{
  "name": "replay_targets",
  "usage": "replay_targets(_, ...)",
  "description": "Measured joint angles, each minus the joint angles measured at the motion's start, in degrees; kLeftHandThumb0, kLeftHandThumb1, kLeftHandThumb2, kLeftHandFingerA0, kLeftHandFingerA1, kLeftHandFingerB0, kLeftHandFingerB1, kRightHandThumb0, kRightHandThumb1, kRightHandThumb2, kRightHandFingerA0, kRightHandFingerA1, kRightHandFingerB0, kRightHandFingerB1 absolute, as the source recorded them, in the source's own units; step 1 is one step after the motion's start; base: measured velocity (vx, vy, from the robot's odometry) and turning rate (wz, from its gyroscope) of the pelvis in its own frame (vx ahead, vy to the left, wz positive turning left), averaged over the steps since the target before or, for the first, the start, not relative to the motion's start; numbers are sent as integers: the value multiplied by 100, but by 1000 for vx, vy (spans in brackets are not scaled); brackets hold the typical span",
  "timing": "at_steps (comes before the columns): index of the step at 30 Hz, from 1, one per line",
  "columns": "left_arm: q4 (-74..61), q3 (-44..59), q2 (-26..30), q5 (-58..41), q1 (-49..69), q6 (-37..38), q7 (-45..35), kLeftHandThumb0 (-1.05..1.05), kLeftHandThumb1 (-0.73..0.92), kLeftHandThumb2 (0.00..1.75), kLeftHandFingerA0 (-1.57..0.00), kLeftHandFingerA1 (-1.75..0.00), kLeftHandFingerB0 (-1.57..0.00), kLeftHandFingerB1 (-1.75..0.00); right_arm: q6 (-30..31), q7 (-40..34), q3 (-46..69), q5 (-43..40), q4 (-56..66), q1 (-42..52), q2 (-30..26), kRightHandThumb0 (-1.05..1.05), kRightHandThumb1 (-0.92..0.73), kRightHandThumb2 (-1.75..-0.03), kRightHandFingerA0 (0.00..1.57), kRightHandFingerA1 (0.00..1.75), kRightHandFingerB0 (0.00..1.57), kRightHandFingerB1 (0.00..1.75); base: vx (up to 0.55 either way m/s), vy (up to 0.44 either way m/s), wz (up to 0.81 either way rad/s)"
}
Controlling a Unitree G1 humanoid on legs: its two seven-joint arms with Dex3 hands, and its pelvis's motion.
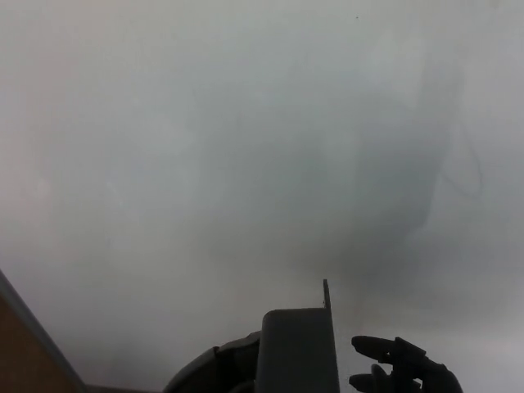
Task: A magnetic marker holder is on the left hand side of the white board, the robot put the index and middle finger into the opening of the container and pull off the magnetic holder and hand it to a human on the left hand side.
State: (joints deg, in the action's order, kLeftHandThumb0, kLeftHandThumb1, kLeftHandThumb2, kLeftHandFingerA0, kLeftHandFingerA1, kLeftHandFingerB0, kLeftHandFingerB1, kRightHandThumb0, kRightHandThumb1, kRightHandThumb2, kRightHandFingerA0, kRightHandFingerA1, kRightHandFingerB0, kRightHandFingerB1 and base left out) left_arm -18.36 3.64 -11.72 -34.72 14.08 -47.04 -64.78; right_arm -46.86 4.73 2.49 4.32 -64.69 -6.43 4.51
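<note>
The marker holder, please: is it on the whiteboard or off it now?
Off it: the grey marker holder is upright at the bottom edge, held in the left hand.

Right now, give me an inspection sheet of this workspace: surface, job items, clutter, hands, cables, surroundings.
Surface: whiteboard fills the head view, pale grey, with blurred dark reflections at right.
Job's things: dark grey marker holder at bottom centre, upright, thin edge sticking up at its top right.
Clutter: nothing seen.
Hands: two black hands at the bottom edge, one on each side of the holder; the left one holds it.
Cables: a thin dark curved line at right, possibly only a reflection.
Surroundings: brown strip past the board's frame, bottom left.
</note>
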Motion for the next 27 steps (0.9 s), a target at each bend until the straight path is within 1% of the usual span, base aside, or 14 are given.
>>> replay_targets(3, -174, -10, 4, -231, 93, -1, 159, -30, 53, 56, -91, -92, -67, -46, 0, 0, -5, 8, 0, 1, 0, -63, -85, -65, 79, 61, 69, 50, 0, 0, 0)
replay_targets(4, -213, -14, 5, -280, 119, -1, 194, -32, 59, 58, -79, -74, -54, -37, 0, 0, -5, 9, 0, 2, 0, -64, -85, -65, 78, 58, 67, 50, 0, 0, 0)
replay_targets(5, -267, -20, 4, -354, 160, -1, 253, -32, 59, 58, -79, -74, -54, -37, 0, 0, -6, 11, 0, 2, 0, -64, -85, -65, 78, 58, 67, 50, 0, 0, 0)
replay_targets(6, -311, -25, 4, -413, 197, -1, 299, -53, 57, 58, -67, -60, -37, -34, 0, 0, -6, 12, -1, 3, -1, -66, -84, -65, 77, 57, 66, 50, 0, 0, 0)
replay_targets(7, -380, -41, 3, -510, 255, -1, 368, -53, 57, 58, -67, -60, -37, -34, 0, -1, -7, 14, -1, 3, -1, -66, -84, -65, 77, 57, 66, 50, 0, 0, 0)
replay_targets(8, -380, -41, 3, -510, 255, -1, 368, -81, 62, 59, -49, -42, -21, -28, 0, -1, -7, 14, -1, 3, -1, -65, -85, -65, 77, 57, 67, 50, 0, 0, 0)
replay_targets(9, -472, -74, -1, -659, 352, -1, 473, -81, 62, 59, -49, -42, -21, -28, 0, -2, -8, 19, -1, 3, -2, -65, -85, -65, 77, 57, 67, 50, 0, 0, 0)
replay_targets(10, -537, -101, -6, -750, 420, -1, 537, -102, 60, 97, -30, -49, -6, -1, 0, -2, -9, 22, -1, 4, -2, -64, -85, -66, 76, 57, 65, 50, 0, 0, 0)
replay_targets(11, -565, -118, -8, -802, 458, -1, 573, -102, 60, 97, -30, -49, -6, -1, 0, -2, -11, 24, -1, 4, -2, -64, -85, -66, 76, 57, 65, 50, 0, 0, 0)
replay_targets(12, -601, -137, -11, -868, 503, -1, 612, -90, 52, 95, -28, -50, -3, -11, 0, -3, -12, 27, -1, 4, -3, -64, -86, -65, 77, 57, 66, 50, 0, 0, 0)
replay_targets(14, -659, -173, -12, -973, 571, -1, 684, -95, 55, 99, -25, -51, -3, -7, 0, -3, -14, 33, -1, 4, -3, -64, -85, -65, 77, 57, 65, 49, 0, 0, 0)
replay_targets(17, -772, -237, -11, -1216, 696, -2, 842, -102, 58, 103, -19, -47, -6, -12, 1, -3, -14, 44, -2, 5, -6, -64, -85, -65, 77, 58, 66, 49, 0, 0, 0)
replay_targets(22, -932, -332, -13, -1597, 836, -2, 1055, -105, 61, 106, -18, -47, -8, -15, 3, -4, -17, 75, -2, 5, -14, -64, -85, -65, 77, 58, 67, 50, 0, 0, 0)
replay_targets(27, -1083, -438, -20, -1932, 963, -1, 1233, -105, 64, 110, -21, -48, -9, -10, 3, -5, -15, 96, -2, 6, -20, -63, -85, -65, 77, 59, 66, 49, 0, 0, 0)
